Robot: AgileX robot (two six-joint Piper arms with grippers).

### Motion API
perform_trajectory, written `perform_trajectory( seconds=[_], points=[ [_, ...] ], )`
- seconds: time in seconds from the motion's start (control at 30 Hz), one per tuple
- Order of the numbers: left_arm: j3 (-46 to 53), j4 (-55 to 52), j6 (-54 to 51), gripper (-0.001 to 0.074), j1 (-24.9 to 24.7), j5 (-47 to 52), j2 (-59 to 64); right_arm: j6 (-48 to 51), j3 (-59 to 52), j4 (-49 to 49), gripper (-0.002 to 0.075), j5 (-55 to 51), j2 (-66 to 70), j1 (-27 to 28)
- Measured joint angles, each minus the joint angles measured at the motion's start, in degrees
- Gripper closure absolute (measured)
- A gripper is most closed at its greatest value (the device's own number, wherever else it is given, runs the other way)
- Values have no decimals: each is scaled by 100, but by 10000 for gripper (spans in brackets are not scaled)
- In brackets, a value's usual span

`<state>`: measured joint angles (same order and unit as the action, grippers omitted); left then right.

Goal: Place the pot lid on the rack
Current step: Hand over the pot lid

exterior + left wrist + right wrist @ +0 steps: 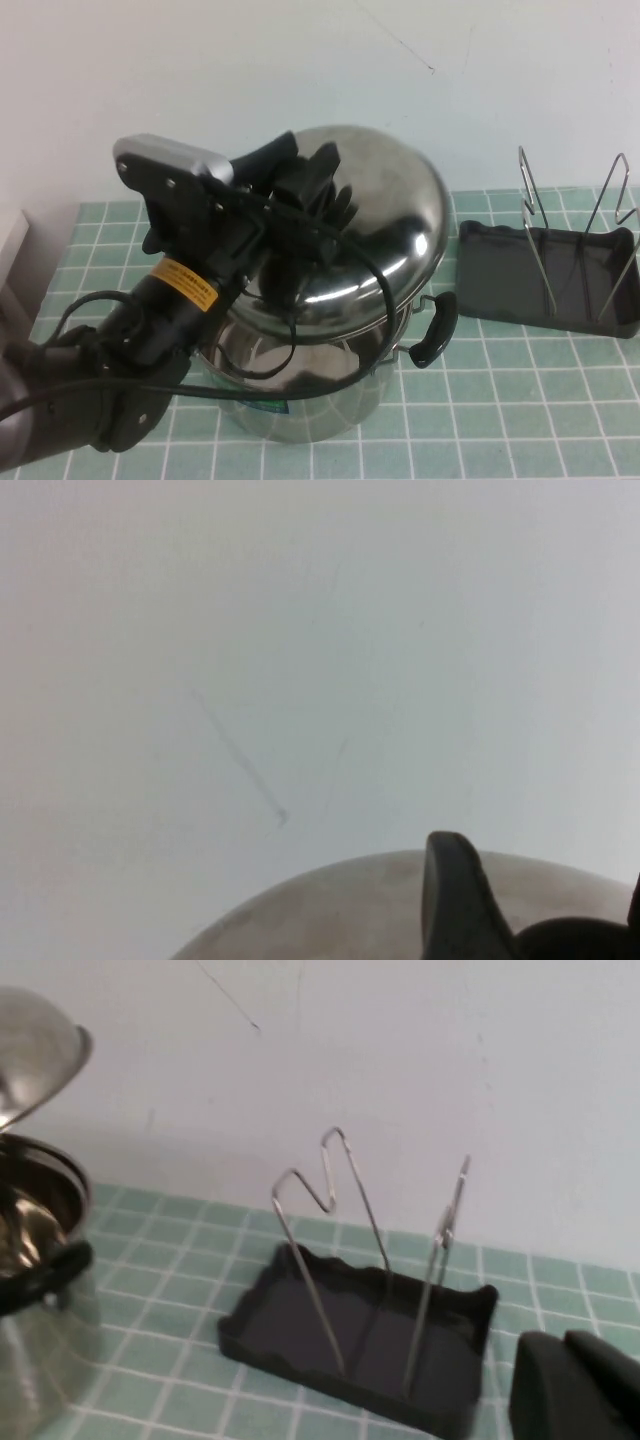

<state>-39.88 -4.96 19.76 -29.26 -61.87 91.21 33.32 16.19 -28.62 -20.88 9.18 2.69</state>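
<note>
With the left gripper [318,192] pinching the knob of the pot lid [385,215], held tilted above the pot [300,385] with the rack [545,275] at 3 o'clock, slippage could drop it; the right gripper [575,1385], near the rack, shut and empty.

Black jointed left arm [120,370] at lower left of the high view, with a yellow warning label with dark print, loose black cables looping alongside, and a silver-grey camera housing with small screws. Black left gripper [318,195] at centre. Dark, blurred shape at lower right of the right wrist view, probably the right gripper [575,1385].
</note>
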Motion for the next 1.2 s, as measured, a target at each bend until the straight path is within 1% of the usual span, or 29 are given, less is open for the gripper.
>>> perform_trajectory(
  seconds=[0.07, 0.1, 0.23, 0.27, 0.33, 0.37, 0.43, 0.5, 0.53, 0.67, 0.73, 0.77, 0.87, 0.97, 1.13, 1.2],
  points=[
    [-54, -85, 550, 423, -44, -101, -159, 561, 170, -717, 728, -157, 0, 0],
    [-105, -125, 798, 423, -79, -131, -240, 1027, 299, -1242, 728, -291, 0, 0],
    [-432, -206, 1197, 423, -346, -194, -465, 3122, 748, -3938, 728, -1119, 49, 0],
    [-578, -231, 1237, 423, -486, -210, -508, 3572, 784, -4486, 728, -1300, 88, 0],
    [-822, -253, 1287, 423, -697, -224, -515, 4124, 826, -5674, 728, -1619, 155, 0],
    [-958, -266, 1297, 423, -838, -224, -515, 4263, 840, -6094, 727, -1685, 179, 0],
    [-1195, -278, 1297, 423, -1129, -224, -515, 4427, 850, -6514, 704, -1711, 226, 0],
    [-1449, -290, 1297, 423, -1387, -224, -515, 4482, 850, -6670, 625, -1737, 275, 0],
    [-1547, -305, 1297, 423, -1476, -231, -515, 4443, 850, -6708, 556, -1762, 287, 0],
    [-1903, -305, 1300, 423, -1802, -299, -515, 3895, 850, -6773, 234, -1793, 332, 0],
    [-1995, -348, 1300, 423, -1943, -313, -515, 3734, 850, -6785, 143, -1811, 398, 0],
    [-2041, -401, 1300, 423, -2010, -313, -515, 3637, 850, -6785, 118, -1835, 462, 0],
    [-2105, -559, 1300, 423, -2198, -252, -515, 3229, 850, -6785, 99, -1921, 644, 0],
    [-2105, -743, 1245, 423, -2334, -77, -515, 2929, 936, -6785, 123, -1932, 844, 0],
    [-2105, -1037, 1207, 423, -2392, 72, -480, 2814, 1305, -6785, 218, -2071, 1083, 0],
    [-2105, -1079, 1233, 423, -2392, 47, -444, 2803, 1479, -6785, 282, -2086, 1138, 0]
  ],
)
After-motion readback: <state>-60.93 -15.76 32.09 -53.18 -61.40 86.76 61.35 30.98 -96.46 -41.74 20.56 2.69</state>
